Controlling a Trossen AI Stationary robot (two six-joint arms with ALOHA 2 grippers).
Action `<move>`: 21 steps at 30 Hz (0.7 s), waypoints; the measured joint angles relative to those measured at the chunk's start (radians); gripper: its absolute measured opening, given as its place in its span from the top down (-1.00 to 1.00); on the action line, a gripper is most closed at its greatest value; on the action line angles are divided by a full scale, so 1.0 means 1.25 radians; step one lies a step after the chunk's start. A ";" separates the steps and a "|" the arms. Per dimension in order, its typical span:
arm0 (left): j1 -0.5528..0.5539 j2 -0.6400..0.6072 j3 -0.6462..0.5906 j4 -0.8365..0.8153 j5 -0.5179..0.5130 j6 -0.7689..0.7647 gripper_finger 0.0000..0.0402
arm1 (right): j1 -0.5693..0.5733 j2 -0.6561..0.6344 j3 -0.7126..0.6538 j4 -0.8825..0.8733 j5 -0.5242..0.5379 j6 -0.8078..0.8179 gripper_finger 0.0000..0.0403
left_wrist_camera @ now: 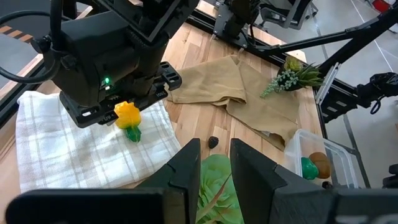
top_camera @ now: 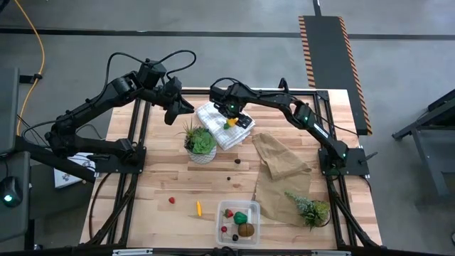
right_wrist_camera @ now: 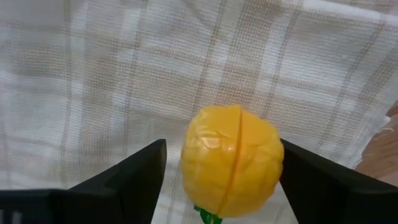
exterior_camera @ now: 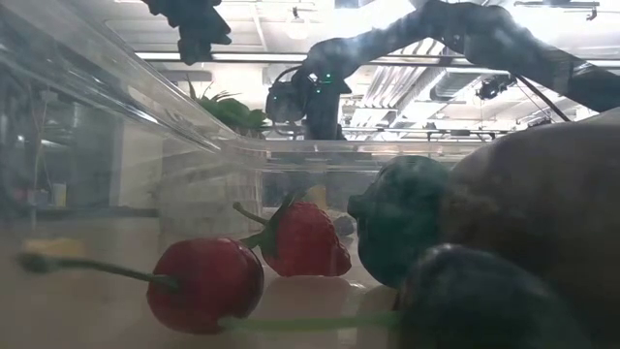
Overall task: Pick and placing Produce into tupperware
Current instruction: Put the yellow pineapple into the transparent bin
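The yellow lemon (right_wrist_camera: 231, 158) with its green leaf (left_wrist_camera: 132, 134) lies on the folded white cloth (top_camera: 217, 128) at the table's far middle. My right gripper (top_camera: 231, 112) points down over it, open, one finger on either side (right_wrist_camera: 221, 165). My left gripper (left_wrist_camera: 214, 158) is nearly closed and hovers left of the cloth, above a potted succulent (top_camera: 200, 142). The clear tupperware (top_camera: 226, 208) at the near edge holds a green piece (top_camera: 242, 217), a brown ball (top_camera: 246, 230) and red berries (exterior_camera: 208, 281). A red berry (top_camera: 171, 200), an orange stick (top_camera: 199, 208) and dark berries (top_camera: 237, 161) lie on the wood. My right gripper comes at the lemon from above, its fingers straddling the fruit's sides. Cloth shows between one fingertip (right_wrist_camera: 149, 165) and the lemon; the other fingertip (right_wrist_camera: 305, 168) stands right at the lemon's edge (right_wrist_camera: 277, 155). I cannot tell whether it touches.
A crumpled brown paper bag (top_camera: 281, 167) spreads right of centre, and a second spiky plant (top_camera: 311, 208) lies at its near right end. Another dark berry (top_camera: 229, 178) sits near the table's middle. Bare wood lies on the table's near left.
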 joint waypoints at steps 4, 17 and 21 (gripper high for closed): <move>0.000 0.000 0.000 0.000 -0.001 0.000 0.62 | 0.000 0.000 0.000 0.000 0.000 0.000 -0.32; 0.000 0.000 0.000 0.000 -0.009 0.000 0.62 | 0.000 0.000 0.000 0.000 0.003 -0.009 -0.31; 0.000 0.000 0.000 0.000 -0.009 0.000 0.62 | 0.000 0.000 0.000 0.002 0.004 -0.009 -0.31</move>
